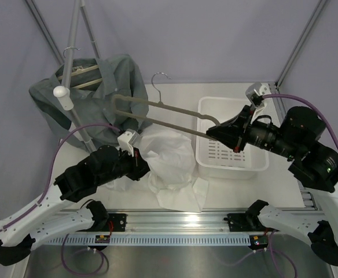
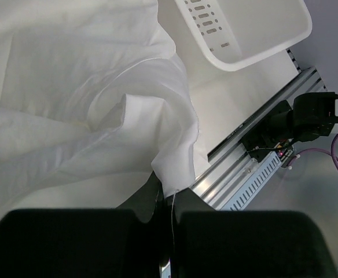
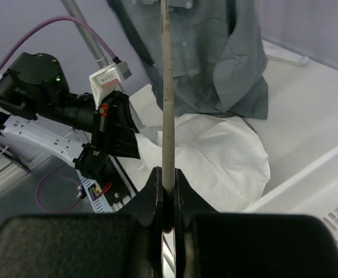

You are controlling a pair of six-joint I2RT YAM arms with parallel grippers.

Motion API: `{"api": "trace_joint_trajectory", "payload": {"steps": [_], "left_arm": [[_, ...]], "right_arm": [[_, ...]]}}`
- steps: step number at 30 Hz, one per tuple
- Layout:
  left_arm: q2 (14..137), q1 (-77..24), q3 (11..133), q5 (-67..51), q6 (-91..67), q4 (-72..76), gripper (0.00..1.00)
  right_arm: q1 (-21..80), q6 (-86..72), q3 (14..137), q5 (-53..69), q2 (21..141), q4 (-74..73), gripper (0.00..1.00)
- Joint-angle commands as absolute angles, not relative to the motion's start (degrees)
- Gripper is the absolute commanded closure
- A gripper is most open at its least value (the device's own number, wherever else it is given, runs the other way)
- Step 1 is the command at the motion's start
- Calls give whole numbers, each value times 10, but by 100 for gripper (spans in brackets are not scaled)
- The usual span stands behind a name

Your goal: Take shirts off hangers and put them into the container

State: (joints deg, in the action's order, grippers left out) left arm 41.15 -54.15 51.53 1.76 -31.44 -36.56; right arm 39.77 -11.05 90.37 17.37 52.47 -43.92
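White and thin, the white shirt [image 1: 172,165] lies heaped on the table [image 1: 244,194], just left of the white slotted basket [image 1: 232,169] and outside it. The left gripper [image 1: 139,157] pinches its near-left edge; in the left wrist view its fingers are pressed together on a fold of the cloth. We cannot make out collar or buttons in the crumpled heap. Across the shirt's far side runs the grey looped hanger [image 1: 175,110], reaching toward the basket, where the right gripper [image 1: 210,132] is clamped tight on its end. That gripper and its arm hang over the basket's opening and hide part of its far rim. A thin metal hook [image 1: 161,75] shows just beyond the hanger's looped body, and is part of it. Further left, the grey-green shirt [image 1: 108,87] hangs on a light-wood hanger [image 1: 88,70] from the metal pole [image 1: 73,40], its lower part hidden behind the left arm.
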Motion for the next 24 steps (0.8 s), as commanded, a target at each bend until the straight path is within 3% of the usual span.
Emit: {"api": "trace_joint_trajectory", "payload": {"steps": [1,8,17,24], "left_arm": [[394,-548,483,-22,-350,-316,100],[363,-553,390,-54,-389,-265,100],[366,-554,365,-51,-400,-262,100],[377,-555,345,-51,-401,-250,100]], "right_arm": [[396,-75,901,326,555,-299,100],[406,-67,860,500,633,-156,100],[472,-43,903,498,795,-78,100],[498,-7,1073,485,951,-147,100]]}}
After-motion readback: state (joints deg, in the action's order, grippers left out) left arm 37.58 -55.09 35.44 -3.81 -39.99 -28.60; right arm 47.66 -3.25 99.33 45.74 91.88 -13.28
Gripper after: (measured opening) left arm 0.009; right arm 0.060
